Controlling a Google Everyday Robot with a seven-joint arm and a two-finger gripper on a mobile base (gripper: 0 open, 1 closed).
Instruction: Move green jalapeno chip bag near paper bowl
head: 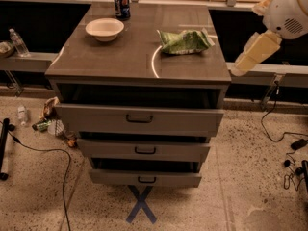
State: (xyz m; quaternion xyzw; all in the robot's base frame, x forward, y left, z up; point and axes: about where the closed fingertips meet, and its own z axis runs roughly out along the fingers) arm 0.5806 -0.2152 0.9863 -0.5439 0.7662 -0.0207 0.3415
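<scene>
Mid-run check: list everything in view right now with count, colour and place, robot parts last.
green jalapeno chip bag: 1, light green, cabinet top, right side
paper bowl: 1, off-white, cabinet top, left rear
soda can: 1, blue, upright at the rear edge, behind the bowl
drawer cabinet: 1, grey-brown, centre, three drawers partly open
water bottle: 1, clear, ledge at far left
floor litter: small pile, mixed, left of the cabinet
tape X: 1, blue, floor in front of the cabinet
cables: black, floor at left and right
robot arm: 1, white, right edge
gripper: 1, cream, beyond the cabinet's right edge, apart from the bag
</scene>
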